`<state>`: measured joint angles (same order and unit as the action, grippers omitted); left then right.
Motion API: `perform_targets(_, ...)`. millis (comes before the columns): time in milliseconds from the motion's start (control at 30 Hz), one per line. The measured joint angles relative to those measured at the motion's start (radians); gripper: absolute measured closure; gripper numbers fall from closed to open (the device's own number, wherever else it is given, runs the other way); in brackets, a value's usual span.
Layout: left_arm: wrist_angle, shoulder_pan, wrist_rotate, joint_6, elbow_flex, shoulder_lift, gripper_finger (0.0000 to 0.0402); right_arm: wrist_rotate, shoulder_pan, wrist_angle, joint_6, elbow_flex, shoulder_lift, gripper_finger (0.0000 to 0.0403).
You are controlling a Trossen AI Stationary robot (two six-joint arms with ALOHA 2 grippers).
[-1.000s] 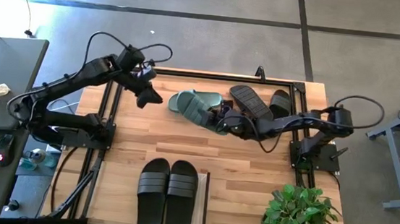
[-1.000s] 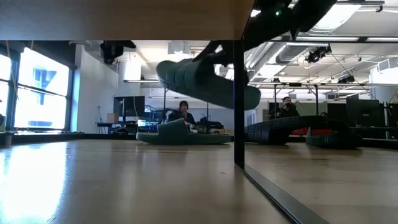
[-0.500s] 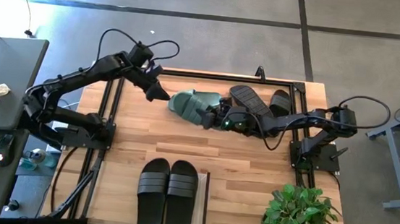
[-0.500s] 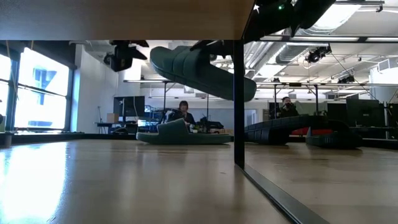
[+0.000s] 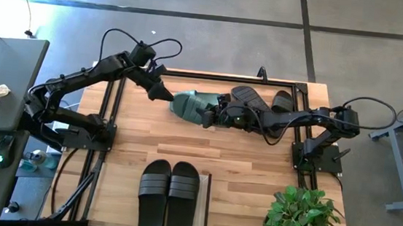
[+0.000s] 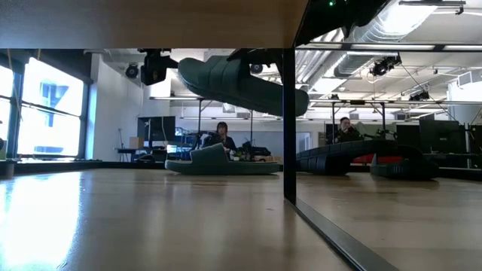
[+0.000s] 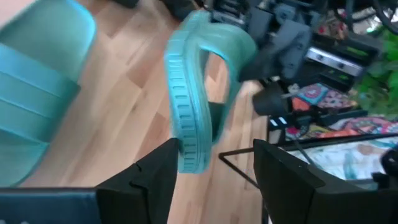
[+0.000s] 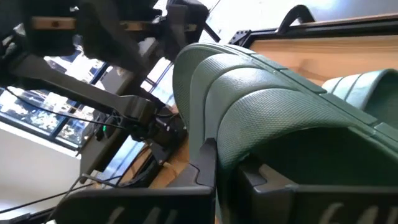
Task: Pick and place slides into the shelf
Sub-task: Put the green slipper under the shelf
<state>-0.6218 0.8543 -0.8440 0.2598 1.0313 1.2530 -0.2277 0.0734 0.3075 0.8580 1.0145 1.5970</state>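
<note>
The right end effector (image 5: pixel 216 116) grips a sage-green rubber slide (image 5: pixel 191 105), lifted clear above the wooden bench (image 5: pixel 241 160). The left end effector (image 5: pixel 165 95), fingers parted, brackets its far edge. The other green slide lies beneath.

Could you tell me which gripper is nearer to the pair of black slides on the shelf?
Right. The right gripper, shut on the raised green slide, sits closer to the black pair; the left gripper is farther away.

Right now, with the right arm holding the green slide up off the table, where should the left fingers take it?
Take the free end of the raised green slide, coming from the left. It hangs edge-on between the open left fingers, so its thin sole fits the gap; the right gripper already clamps the other end by the strap.
</note>
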Motion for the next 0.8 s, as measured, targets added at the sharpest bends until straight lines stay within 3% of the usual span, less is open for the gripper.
perform_targets(200,0.002,-0.007,-0.011,0.0,0.0,0.0,0.0217,0.002,0.004,0.004,-0.003,0.002,0.0,0.0403)
perform_targets(433,0.001,-0.046,0.111,0.003,0.0,0.004,0.0213,0.026,0.005,0.02,-0.003,0.002,0.0,0.0403)
perform_targets(800,0.041,-0.044,0.174,0.019,0.0,0.004,0.0227,0.049,0.006,0.049,-0.012,0.002,0.0,0.0403)
